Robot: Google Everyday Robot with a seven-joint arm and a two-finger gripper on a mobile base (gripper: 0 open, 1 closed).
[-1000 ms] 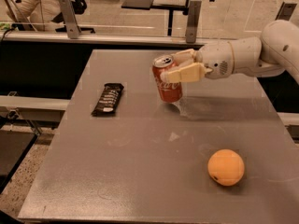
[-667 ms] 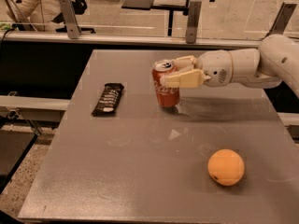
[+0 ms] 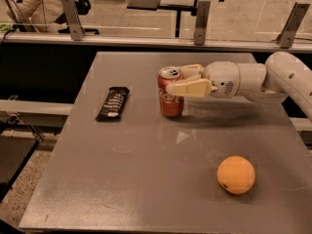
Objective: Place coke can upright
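The coke can is red with white script and a silver top. It stands upright on the grey table, a little behind the middle. My gripper reaches in from the right at the can's upper half. One cream finger lies across the can's front and the other runs behind it. The fingers are opening around the can.
A black snack bar wrapper lies to the left of the can. An orange ball-like fruit sits at the front right. A rail with metal posts runs behind the table's far edge.
The can was tilted and held just above the table. It has come down and now stands straight on the surface. The gripper has lowered with it and is still around it.
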